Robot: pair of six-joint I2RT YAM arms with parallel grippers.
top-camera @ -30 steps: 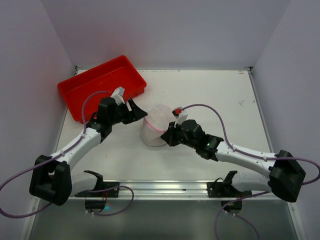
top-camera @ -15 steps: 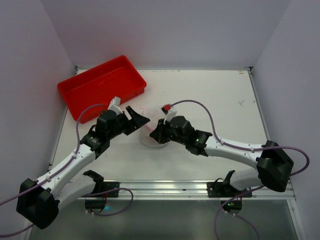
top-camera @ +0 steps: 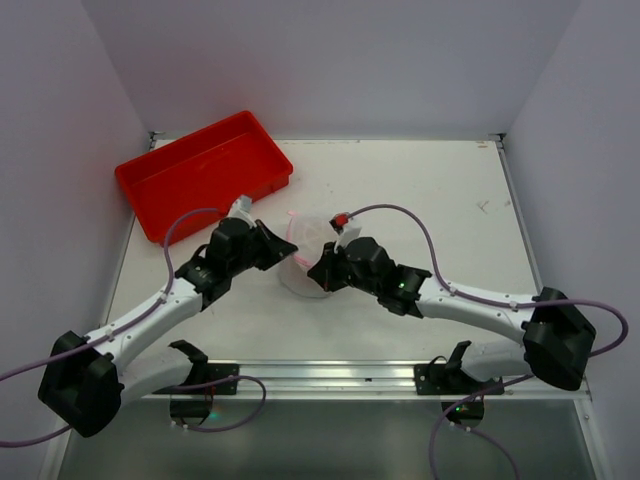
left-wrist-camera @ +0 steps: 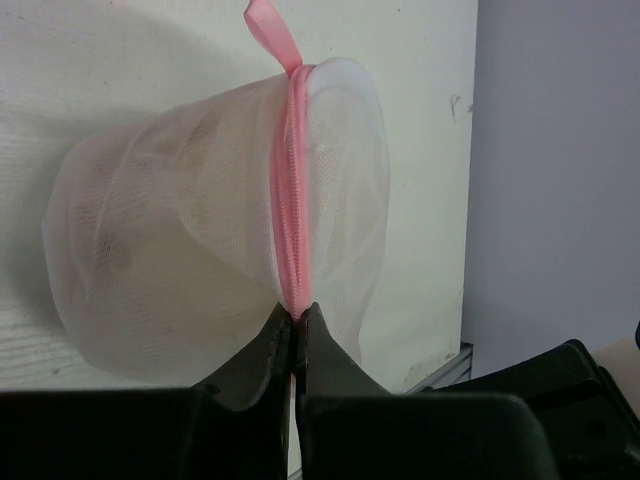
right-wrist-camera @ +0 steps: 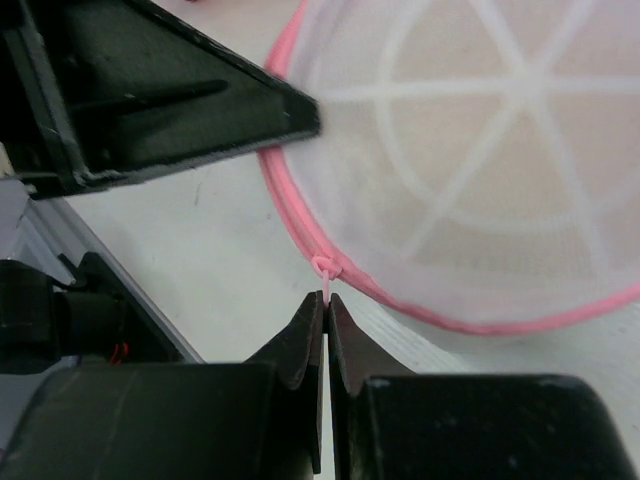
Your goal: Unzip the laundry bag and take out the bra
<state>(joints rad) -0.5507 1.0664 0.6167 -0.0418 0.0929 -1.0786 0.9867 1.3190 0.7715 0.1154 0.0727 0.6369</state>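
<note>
Jaws of the left gripper (left-wrist-camera: 296,318) now clamp the rim (left-wrist-camera: 288,200) of the laundry bag (left-wrist-camera: 170,250). The right gripper (right-wrist-camera: 327,305) pinches the pull (right-wrist-camera: 324,268); unzipping can start.

The laundry bag (top-camera: 305,240) sits on the table (top-camera: 420,200) a little toward 9 o'clock from its middle, white mesh with a pink rim showing. The left hand (top-camera: 290,252) meets the bag at its 9 o'clock side, the right hand (top-camera: 320,272) at its 4 o'clock side. A red tray (top-camera: 205,170) lies at the table's 10 o'clock corner, apart from the bag
</note>
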